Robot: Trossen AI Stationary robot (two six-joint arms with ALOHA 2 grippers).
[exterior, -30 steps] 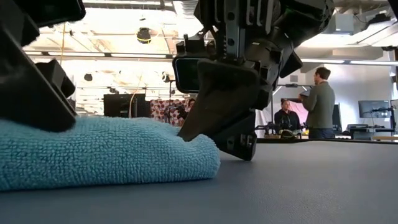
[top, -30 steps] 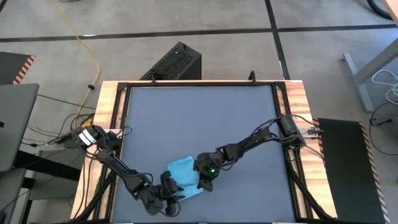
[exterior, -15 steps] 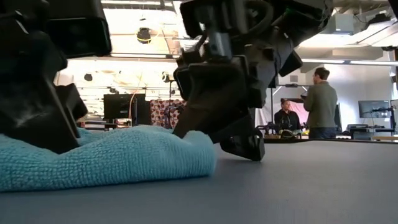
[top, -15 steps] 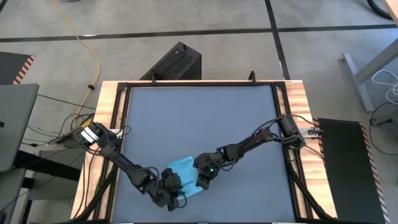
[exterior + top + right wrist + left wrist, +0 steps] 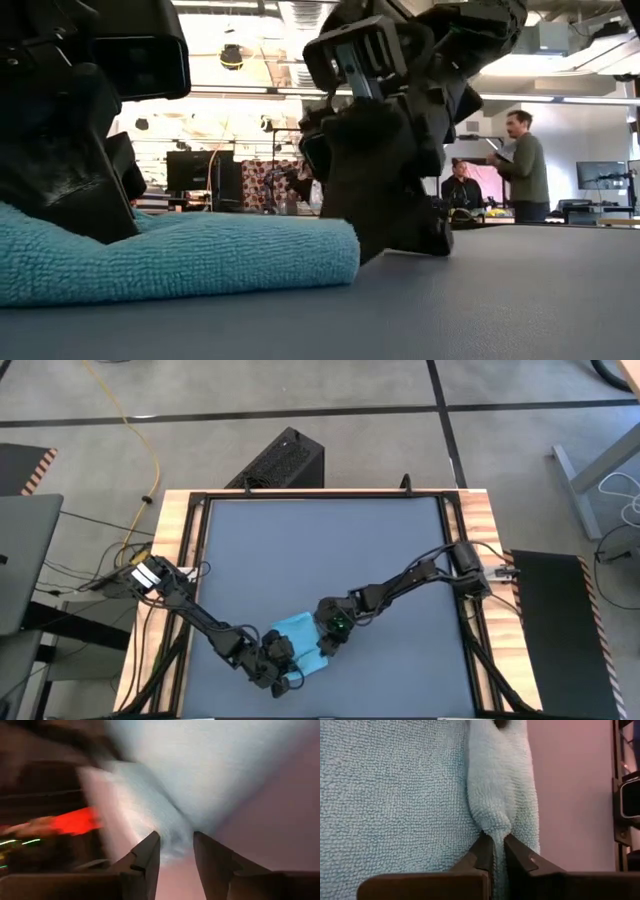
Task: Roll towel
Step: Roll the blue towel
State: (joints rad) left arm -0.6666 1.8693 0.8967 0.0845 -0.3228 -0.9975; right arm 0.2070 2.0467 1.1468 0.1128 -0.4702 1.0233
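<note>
The light-blue towel (image 5: 296,634) lies bunched on the dark tabletop near its near edge and shows as a low thick pad in the low view (image 5: 210,262). My left gripper (image 5: 282,668) comes at it from the near left and is shut on a raised ridge of the cloth (image 5: 498,846). My right gripper (image 5: 326,644) stands at the towel's right end, its fingers open (image 5: 176,849) with the blurred towel edge just beyond them. Whether it touches the cloth, I cannot tell. My left gripper pinches a narrow raised fold of the towel (image 5: 494,827) between its two fingertips (image 5: 481,851). The cloth bulges into a ridge just beyond the tips. The rest of the towel lies flat on the table to one side (image 5: 390,795).
Bare tabletop (image 5: 320,550) stretches toward the far edge and the right. Wooden frame rails (image 5: 172,560) run along both sides. A black box (image 5: 285,460) stands on the floor beyond the far edge. People (image 5: 522,165) stand in the room behind.
My left gripper has come down onto the towel's near part, and has taken hold of a fold. My right gripper has tipped further over at the towel's right end. The towel's top lies flatter than before.
</note>
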